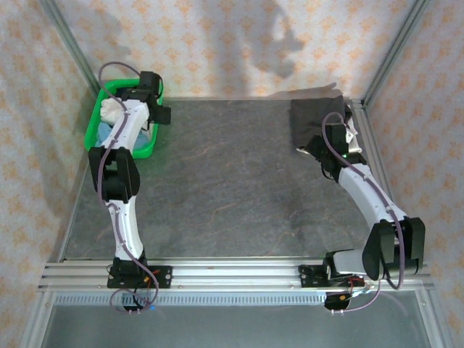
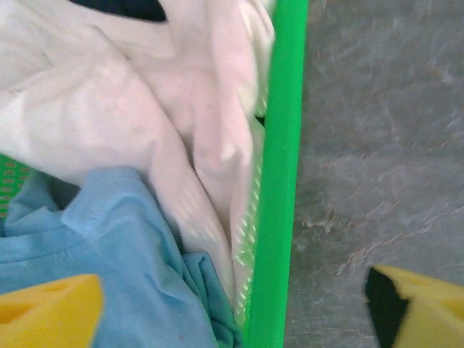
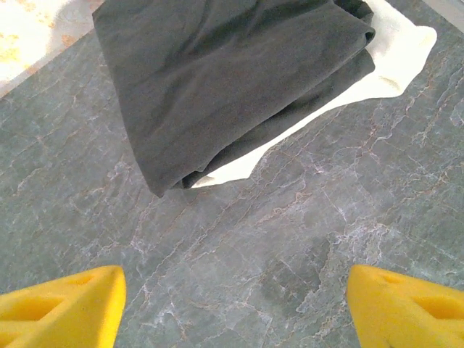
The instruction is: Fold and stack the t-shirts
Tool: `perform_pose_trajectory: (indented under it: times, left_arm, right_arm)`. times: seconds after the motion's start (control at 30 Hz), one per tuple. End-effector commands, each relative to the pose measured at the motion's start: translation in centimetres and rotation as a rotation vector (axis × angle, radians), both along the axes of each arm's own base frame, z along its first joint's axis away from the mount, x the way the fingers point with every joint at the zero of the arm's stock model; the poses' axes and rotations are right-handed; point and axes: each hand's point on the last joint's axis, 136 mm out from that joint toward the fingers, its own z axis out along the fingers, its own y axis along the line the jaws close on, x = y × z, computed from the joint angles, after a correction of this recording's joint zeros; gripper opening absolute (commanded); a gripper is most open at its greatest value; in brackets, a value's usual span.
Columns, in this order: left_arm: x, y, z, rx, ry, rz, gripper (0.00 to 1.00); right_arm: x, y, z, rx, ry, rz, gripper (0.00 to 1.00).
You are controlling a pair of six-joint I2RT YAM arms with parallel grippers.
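Note:
A folded dark grey t-shirt (image 3: pixel 232 80) lies at the table's back right on top of an off-white t-shirt (image 3: pixel 391 58), whose edge pokes out beneath it. My right gripper (image 3: pixel 235 312) hovers open over bare table just in front of this stack (image 1: pixel 315 119). In the green basket (image 2: pixel 279 181) lie a crumpled off-white t-shirt (image 2: pixel 145 109), a light blue one (image 2: pixel 109 246) and a sliver of dark navy cloth (image 2: pixel 123 7). My left gripper (image 2: pixel 232 319) is open and straddles the basket's right rim, one fingertip (image 2: pixel 43 312) over the blue shirt, nothing held.
The green basket (image 1: pixel 94 127) sits at the back left corner against the wall. Metal frame posts and patterned walls bound the table on the left, right and back. Grey marbled tabletop (image 1: pixel 232 181) stretches between the two arms.

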Motion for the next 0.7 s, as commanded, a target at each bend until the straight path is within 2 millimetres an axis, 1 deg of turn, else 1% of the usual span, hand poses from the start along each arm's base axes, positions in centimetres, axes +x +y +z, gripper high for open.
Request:
perform_pose_trajectory:
  times: [0.0,0.03,0.07,0.13,0.17,0.2,0.33,0.43,0.53,0.57,0.63,0.67]
  left_arm:
    - [1.6,2.7,2.3,-0.198,-0.137,0.177,1.0]
    - [2.2,3.1,2.0,-0.257,-0.15,0.202,0.97]
    - [2.8,3.5,1.5,-0.305,-0.154,0.225,0.9]
    - [4.1,3.6,0.6,-0.373,-0.15,0.232,0.73]
    - [4.7,3.3,0.1,-0.396,-0.144,0.231,0.69]
    - [5.2,3.2,-0.4,-0.412,-0.138,0.227,0.67]
    - [7.2,2.6,-2.3,-0.473,-0.14,0.229,0.67]
    - [8.0,2.5,-3.8,-0.491,-0.139,0.231,0.67]
    - [8.2,2.1,-5.5,-0.508,-0.115,0.224,0.67]
    - [8.2,1.9,-6.0,-0.513,-0.106,0.221,0.65]
    - [8.2,1.7,-6.7,-0.508,-0.093,0.218,0.53]
    - [8.1,1.6,-6.8,-0.501,-0.09,0.218,0.46]
  right_arm:
    - [-0.2,0.0,0.1,0.006,-0.015,0.012,0.78]
    - [-0.2,0.2,0.0,0.011,-0.016,0.019,0.76]
    - [-0.2,0.3,-0.1,0.014,-0.017,0.024,0.75]
    - [-0.2,0.5,-0.3,0.019,-0.013,0.036,0.74]
    - [-0.2,0.5,-0.3,0.02,-0.012,0.039,0.74]
    - [-0.2,0.6,-0.3,0.021,-0.012,0.043,0.74]
    - [-0.4,0.7,-0.1,0.02,-0.015,0.055,0.73]
    - [-0.6,0.8,0.0,0.019,-0.017,0.066,0.72]
    - [-0.9,0.8,0.0,0.017,-0.019,0.071,0.72]
    - [-0.9,0.8,0.0,0.016,-0.021,0.073,0.72]
    - [-1.0,0.8,0.1,0.017,-0.021,0.073,0.72]
    - [-1.0,0.8,0.1,0.017,-0.022,0.076,0.71]
